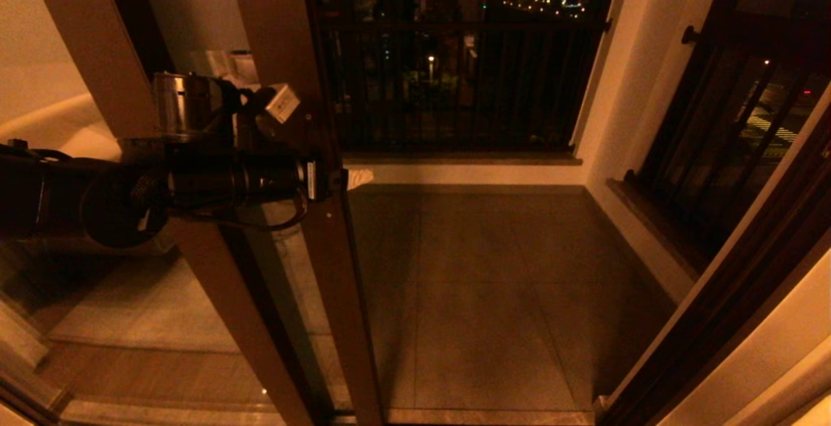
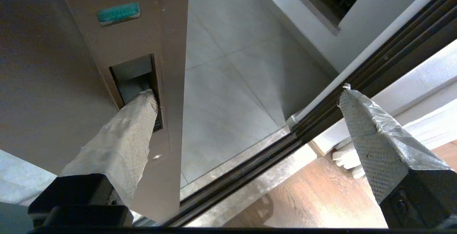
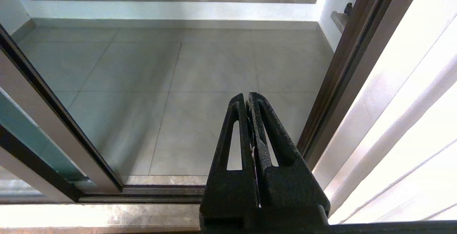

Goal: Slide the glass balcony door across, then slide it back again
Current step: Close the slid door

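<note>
The glass balcony door point(image 1: 328, 231) stands left of centre in the head view, its dark brown stile upright and the doorway to its right standing open. A frosted band point(image 1: 195, 17) shows high on the glass; I cannot make out any characters. My left gripper point(image 1: 339, 179) is open at the stile. In the left wrist view one taped finger point(image 2: 141, 120) sits inside the door's recessed pull point(image 2: 134, 75), while the other finger point(image 2: 360, 120) hangs free over the floor track; the left gripper point(image 2: 246, 90) holds nothing. My right gripper point(image 3: 247, 96) is shut and empty, low before the doorway.
Beyond the doorway lie grey balcony tiles point(image 1: 467, 296) and a dark railing point(image 1: 454, 62). The dark floor track point(image 2: 246, 171) runs along the threshold, with wooden flooring point(image 2: 321, 194) inside. The brown door jamb point(image 1: 733, 296) and a pale curtain point(image 3: 410, 127) stand on the right.
</note>
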Tool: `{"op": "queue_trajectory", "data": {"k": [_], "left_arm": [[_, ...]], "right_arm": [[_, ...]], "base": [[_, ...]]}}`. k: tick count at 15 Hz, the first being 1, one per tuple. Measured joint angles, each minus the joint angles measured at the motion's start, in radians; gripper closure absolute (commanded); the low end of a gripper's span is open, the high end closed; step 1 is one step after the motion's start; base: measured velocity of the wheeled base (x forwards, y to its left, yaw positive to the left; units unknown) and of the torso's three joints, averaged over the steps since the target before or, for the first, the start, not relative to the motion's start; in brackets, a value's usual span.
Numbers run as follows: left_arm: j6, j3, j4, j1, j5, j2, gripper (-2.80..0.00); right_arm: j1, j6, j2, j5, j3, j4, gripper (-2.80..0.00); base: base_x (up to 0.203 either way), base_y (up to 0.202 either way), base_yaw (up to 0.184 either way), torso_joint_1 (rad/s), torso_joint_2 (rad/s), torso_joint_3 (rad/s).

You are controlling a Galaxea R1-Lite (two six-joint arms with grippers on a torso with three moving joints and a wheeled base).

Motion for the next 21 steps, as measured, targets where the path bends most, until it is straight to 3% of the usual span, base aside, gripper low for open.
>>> {"op": "queue_trajectory", "data": {"k": [11, 21], "left_arm": [[0.0, -0.008, -0.007, -0.077, 0.063, 0.003, -2.8], [0.0, -0.023, -0.007, -0.1, 0.071, 0.0, -2.8]], "right_arm": [[0.0, 0.0, 0.0, 0.0, 0.0, 0.0, 0.0], [0.0, 0.0, 0.0, 0.0, 0.0, 0.0, 0.0]], "base": [[0.0, 0.0, 0.0, 0.0, 0.0, 0.0], [0.0, 0.0, 0.0, 0.0, 0.0, 0.0]]}}
